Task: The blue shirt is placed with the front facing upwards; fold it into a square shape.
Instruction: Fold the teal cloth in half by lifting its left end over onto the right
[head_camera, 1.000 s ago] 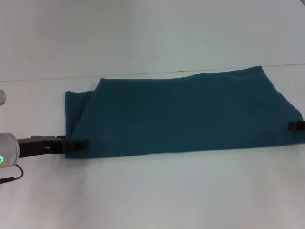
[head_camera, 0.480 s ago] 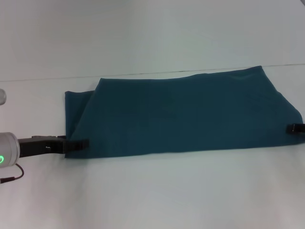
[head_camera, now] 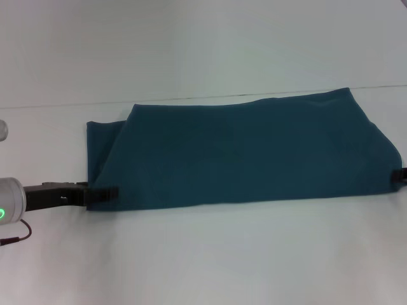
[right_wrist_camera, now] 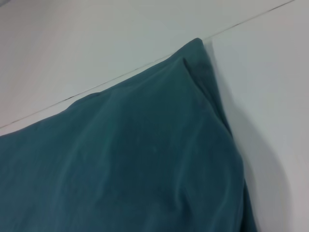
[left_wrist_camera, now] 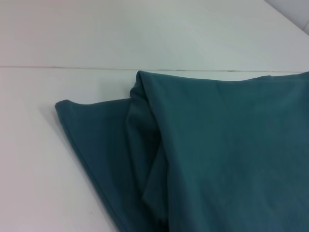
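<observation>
The blue shirt [head_camera: 241, 152] lies on the white table folded into a long band, plain side up, with no print or collar showing. An under layer sticks out at its left end [head_camera: 98, 149]. My left gripper [head_camera: 105, 192] sits at the band's near left corner, touching the cloth edge. My right gripper [head_camera: 400, 175] shows only as a dark tip at the band's near right corner, at the picture's edge. The left wrist view shows the shirt's left end [left_wrist_camera: 193, 159] with its overlapping layers. The right wrist view shows the shirt's far right corner [right_wrist_camera: 145, 159].
The white table [head_camera: 203, 260] runs wide in front of the shirt. A thin dark seam line [head_camera: 51, 105] crosses the surface just behind it. A cable [head_camera: 16, 238] hangs by my left arm.
My right gripper has slid right and slightly nearer, almost out of the head view. The shirt and my left gripper have stayed in place.
</observation>
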You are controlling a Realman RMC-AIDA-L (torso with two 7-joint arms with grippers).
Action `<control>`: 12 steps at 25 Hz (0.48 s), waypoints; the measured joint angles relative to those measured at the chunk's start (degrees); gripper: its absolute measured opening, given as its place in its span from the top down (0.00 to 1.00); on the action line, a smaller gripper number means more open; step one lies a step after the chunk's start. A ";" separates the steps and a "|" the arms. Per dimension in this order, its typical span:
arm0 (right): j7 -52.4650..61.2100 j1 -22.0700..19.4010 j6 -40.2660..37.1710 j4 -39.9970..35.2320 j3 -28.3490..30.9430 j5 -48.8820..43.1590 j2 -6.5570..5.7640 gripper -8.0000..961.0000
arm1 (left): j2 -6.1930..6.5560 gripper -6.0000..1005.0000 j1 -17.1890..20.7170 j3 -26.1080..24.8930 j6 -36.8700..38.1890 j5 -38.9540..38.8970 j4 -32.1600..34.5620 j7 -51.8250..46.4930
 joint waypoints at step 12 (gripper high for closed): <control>-0.39 0.47 -0.61 -0.33 0.23 0.00 -0.14 0.97 | 0.00 0.20 -0.17 0.20 -0.04 0.00 -0.11 0.00</control>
